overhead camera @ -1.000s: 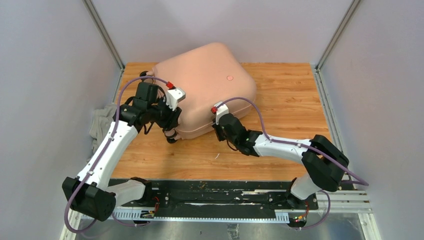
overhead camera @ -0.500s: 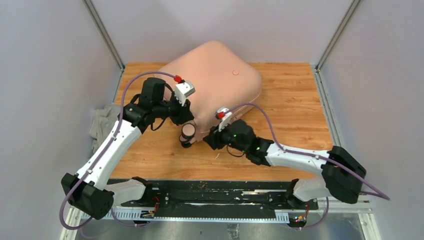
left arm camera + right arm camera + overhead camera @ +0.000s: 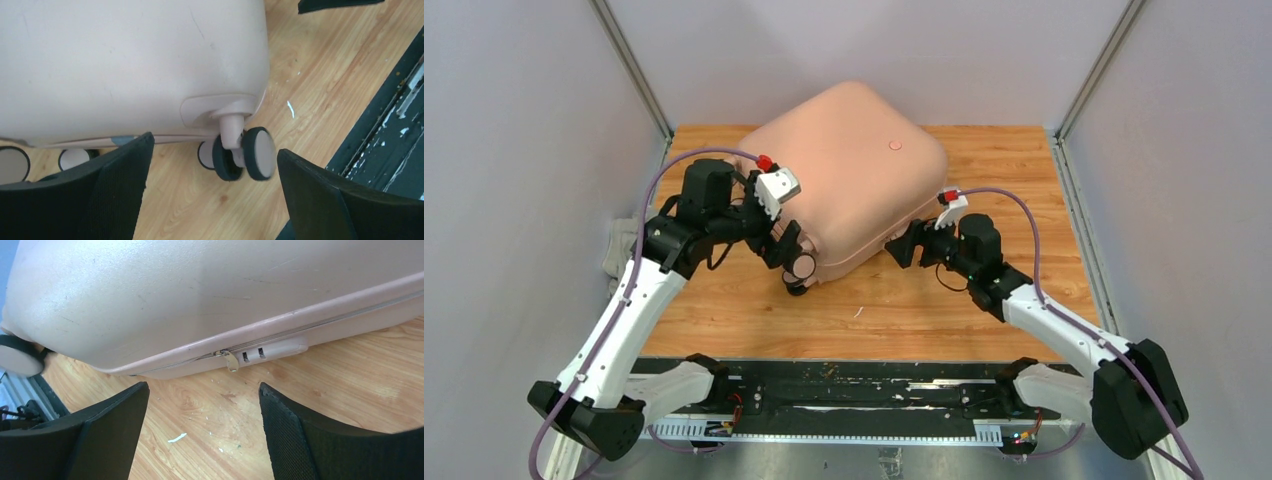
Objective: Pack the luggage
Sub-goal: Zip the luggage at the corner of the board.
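Observation:
The luggage [image 3: 854,170], a pale pink hard-shell suitcase, lies closed and flat on the wooden table [image 3: 1024,200], turned at an angle. Its near-left corner wheel [image 3: 801,267] sticks out. My left gripper [image 3: 792,250] stands open at that corner. In the left wrist view the double wheel [image 3: 245,152] sits between the spread fingers [image 3: 120,190], touching neither. My right gripper [image 3: 902,245] is open beside the near edge of the luggage. The right wrist view shows the zip pull [image 3: 231,360] and lock [image 3: 270,350] on the shell [image 3: 200,295], ahead of the open gripper [image 3: 202,387].
A grey cloth [image 3: 624,245] lies bunched at the table's left edge, against the wall. A black rail [image 3: 844,385] runs along the near edge between the arm bases. A small white scrap [image 3: 859,312] lies on the wood. Walls close in the left, right and back.
The luggage has swung round. Both grippers have opened. The right arm has swung out to the right and back from the near edge.

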Robot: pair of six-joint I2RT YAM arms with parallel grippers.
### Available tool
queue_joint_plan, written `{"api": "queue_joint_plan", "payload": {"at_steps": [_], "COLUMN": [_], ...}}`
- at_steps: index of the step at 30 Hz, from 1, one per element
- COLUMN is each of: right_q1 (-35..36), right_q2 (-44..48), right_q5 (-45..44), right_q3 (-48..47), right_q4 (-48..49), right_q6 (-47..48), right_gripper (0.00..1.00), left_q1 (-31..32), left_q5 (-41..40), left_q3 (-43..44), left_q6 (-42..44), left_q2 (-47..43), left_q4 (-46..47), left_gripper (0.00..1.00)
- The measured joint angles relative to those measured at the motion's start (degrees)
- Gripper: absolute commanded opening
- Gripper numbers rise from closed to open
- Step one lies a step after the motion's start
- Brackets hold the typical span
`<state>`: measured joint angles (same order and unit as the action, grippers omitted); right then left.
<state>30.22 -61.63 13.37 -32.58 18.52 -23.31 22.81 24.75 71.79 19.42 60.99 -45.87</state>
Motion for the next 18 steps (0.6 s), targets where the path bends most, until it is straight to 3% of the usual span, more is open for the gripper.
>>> {"api": "queue_joint_plan", "payload": {"at_steps": [7,18], "right_q1": [-1.0,-1.0], "right_q2": [-6.1,-11.1], "right_q5": [6.8,11.1], "right_q3": [-4.0,-6.3], "right_q4": [-1.4,-1.8], "right_q6": [1.2,2.2], "right_gripper": [0.8,0.75], "left_q1": [-0.3,-0.3], "left_q5": [1.3,4.8], "left_q3": [-5.8,-9.3], "left_q6": [3.6,3.8], "left_q2": [-1.9,6.0], "left_q4": [-3.3,-2.8], "left_gripper": [1.0,1.0]}}
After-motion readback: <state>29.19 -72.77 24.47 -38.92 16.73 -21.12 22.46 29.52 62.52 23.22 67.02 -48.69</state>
